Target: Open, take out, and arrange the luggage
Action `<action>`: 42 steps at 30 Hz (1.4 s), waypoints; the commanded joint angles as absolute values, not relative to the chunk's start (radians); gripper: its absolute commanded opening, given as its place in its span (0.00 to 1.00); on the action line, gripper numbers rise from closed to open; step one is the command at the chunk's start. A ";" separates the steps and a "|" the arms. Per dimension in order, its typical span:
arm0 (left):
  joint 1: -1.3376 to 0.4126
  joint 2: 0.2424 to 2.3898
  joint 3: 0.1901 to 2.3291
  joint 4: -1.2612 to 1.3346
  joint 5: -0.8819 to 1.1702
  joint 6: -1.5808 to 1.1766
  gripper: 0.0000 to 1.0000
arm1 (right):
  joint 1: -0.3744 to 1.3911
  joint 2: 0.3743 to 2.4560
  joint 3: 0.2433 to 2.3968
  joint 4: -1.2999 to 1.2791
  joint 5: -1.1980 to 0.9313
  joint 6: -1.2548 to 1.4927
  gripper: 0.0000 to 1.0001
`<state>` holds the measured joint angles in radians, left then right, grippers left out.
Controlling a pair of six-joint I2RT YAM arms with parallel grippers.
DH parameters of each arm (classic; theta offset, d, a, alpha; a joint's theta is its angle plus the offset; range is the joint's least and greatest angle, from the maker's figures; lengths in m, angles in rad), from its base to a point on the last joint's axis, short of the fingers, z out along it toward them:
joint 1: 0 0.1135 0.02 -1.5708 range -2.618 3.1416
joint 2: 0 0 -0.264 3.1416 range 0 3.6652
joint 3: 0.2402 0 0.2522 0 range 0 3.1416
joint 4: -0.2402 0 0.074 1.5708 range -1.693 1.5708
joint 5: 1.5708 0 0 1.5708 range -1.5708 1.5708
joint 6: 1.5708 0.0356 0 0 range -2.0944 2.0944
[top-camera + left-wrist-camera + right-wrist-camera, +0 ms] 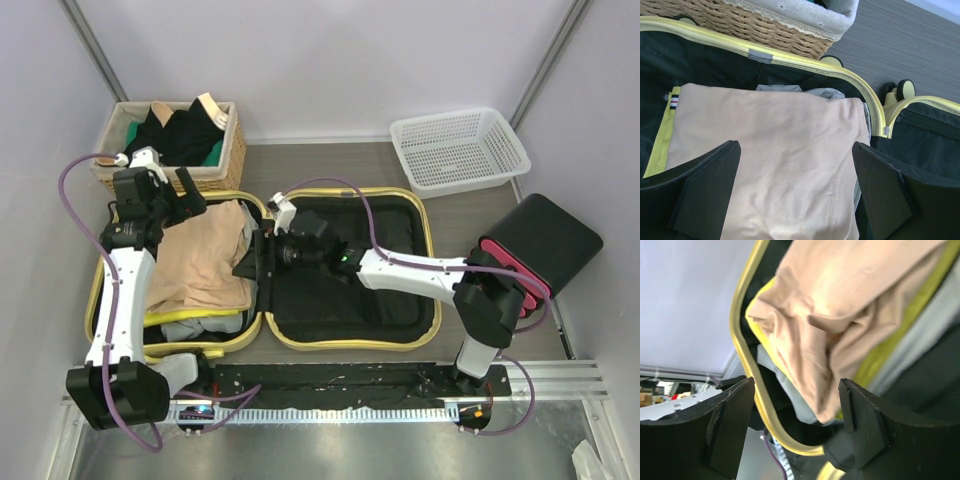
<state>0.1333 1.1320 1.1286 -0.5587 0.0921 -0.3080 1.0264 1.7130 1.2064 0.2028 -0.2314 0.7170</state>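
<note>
The pale-yellow luggage (pixel 390 225) lies open flat, its right half showing bare black lining. Its left half holds a folded beige garment (pixel 200 255) on top of grey and yellow clothes. My left gripper (pixel 185 205) hovers open over the far part of that garment (pixel 775 140), fingers (pixel 705 190) spread wide, nothing between them. My right gripper (pixel 252 265) is at the hinge between the halves, pointing left. In the right wrist view it (pixel 795 382) stands open, with the garment's edge (pixel 840 300) and the yellow rim (pixel 740 340) beyond its fingertips.
A wicker basket (pixel 230 165) of dark clothes stands just behind the luggage's left half, close to my left gripper. A white plastic basket (pixel 455 150) sits at the back right. A black box with red parts (pixel 545 240) stands at the right.
</note>
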 commanded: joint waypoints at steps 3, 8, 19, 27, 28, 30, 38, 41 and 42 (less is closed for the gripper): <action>0.140 1.108 1.127 -0.515 0.129 -0.316 1.00 | 1.051 1.790 1.321 0.220 -0.268 0.782 0.76; 0.140 1.104 1.127 -0.515 0.132 -0.316 1.00 | 1.075 1.864 1.431 0.029 -0.132 0.710 0.73; 0.138 1.100 1.126 -0.512 0.149 -0.322 1.00 | 1.089 1.925 1.463 0.014 -0.107 0.718 0.73; 0.140 1.101 1.123 -0.508 0.164 -0.330 1.00 | 1.094 1.957 1.514 0.038 -0.105 0.687 0.49; 0.140 1.103 1.124 -0.508 0.164 -0.331 1.00 | 1.095 1.956 1.519 0.019 -0.088 0.677 0.45; 0.140 1.104 1.123 -0.508 0.166 -0.333 1.00 | 1.100 1.947 1.529 0.006 -0.051 0.646 0.30; 0.138 1.104 1.121 -0.506 0.167 -0.331 1.00 | 1.106 1.895 1.543 -0.118 0.145 0.540 0.01; 0.140 1.106 1.121 -0.505 0.167 -0.331 1.00 | 1.106 1.870 1.543 -0.146 0.187 0.509 0.01; 0.140 1.106 1.121 -0.506 0.166 -0.331 1.00 | 1.104 1.859 1.542 -0.152 0.199 0.505 0.01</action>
<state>0.1333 1.1255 1.1229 -0.5552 0.1509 -0.3332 1.1130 1.9568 1.5017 -0.1028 0.0700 0.5789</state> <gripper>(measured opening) 0.996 0.071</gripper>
